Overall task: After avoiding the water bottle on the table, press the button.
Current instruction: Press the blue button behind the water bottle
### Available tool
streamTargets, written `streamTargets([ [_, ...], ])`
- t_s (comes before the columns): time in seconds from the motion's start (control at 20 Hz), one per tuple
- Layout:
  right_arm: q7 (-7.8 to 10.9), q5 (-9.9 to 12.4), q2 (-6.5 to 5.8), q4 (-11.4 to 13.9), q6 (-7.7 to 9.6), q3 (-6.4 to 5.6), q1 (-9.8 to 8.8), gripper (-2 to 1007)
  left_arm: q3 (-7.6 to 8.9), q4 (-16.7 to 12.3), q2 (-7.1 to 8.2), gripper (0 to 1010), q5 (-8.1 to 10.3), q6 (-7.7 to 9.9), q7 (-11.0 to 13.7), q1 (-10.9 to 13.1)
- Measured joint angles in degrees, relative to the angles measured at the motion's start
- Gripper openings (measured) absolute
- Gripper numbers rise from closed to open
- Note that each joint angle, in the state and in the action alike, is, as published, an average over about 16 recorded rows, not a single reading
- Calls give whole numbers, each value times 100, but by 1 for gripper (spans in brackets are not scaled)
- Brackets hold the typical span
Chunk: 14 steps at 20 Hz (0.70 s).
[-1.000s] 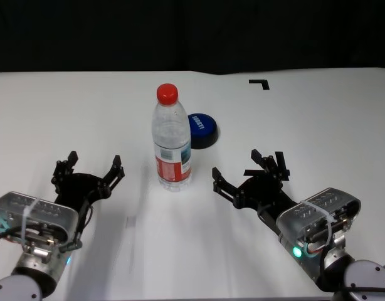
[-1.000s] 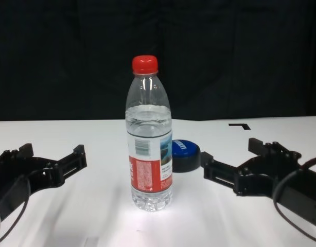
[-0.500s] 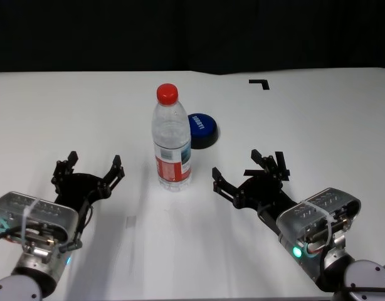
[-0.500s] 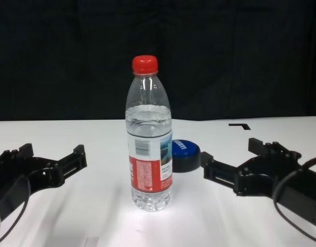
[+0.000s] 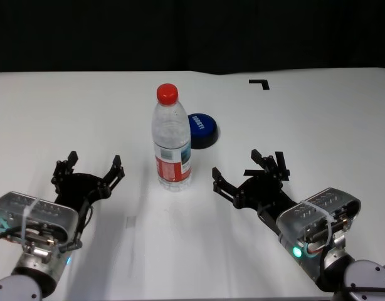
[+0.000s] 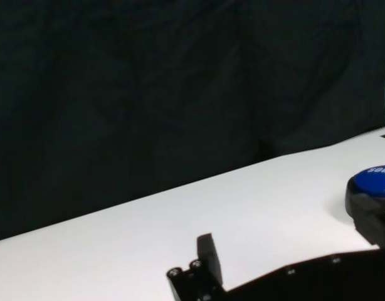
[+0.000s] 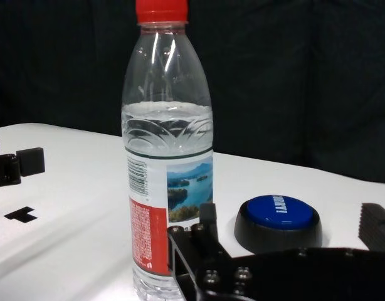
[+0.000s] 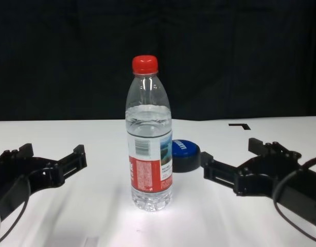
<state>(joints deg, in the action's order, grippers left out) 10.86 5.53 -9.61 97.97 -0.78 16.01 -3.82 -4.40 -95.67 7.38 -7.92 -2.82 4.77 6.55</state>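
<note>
The left end effector (image 5: pixel 87 175) sits low at the picture's left, fingers apart, holding nothing. The water bottle (image 5: pixel 172 139) stands mid-picture on the worktop (image 5: pixel 330 125); tall, it would tip easily. The button (image 5: pixel 202 130) hides just behind it, hard and low: push its top. The right end effector (image 5: pixel 246 177) waits open at the right. Its wrist view shows the button's white letters.

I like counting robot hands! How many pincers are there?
2. The left pincer sits open low over the table, left of the bottle. The right pincer sits open to the bottle's right, nearer than the button.
</note>
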Motion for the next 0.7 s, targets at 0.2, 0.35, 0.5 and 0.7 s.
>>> streamTargets([
  [0.2,0,0,0,0,0,0,0,1003,0,0,0,1003,0,0,0,0],
  [0.35,0,0,0,0,0,0,0,1003,0,0,0,1003,0,0,0,0],
  [0.5,0,0,0,0,0,0,0,1003,0,0,0,1003,0,0,0,0],
  [0.7,0,0,0,0,0,0,0,1003,0,0,0,1003,0,0,0,0],
])
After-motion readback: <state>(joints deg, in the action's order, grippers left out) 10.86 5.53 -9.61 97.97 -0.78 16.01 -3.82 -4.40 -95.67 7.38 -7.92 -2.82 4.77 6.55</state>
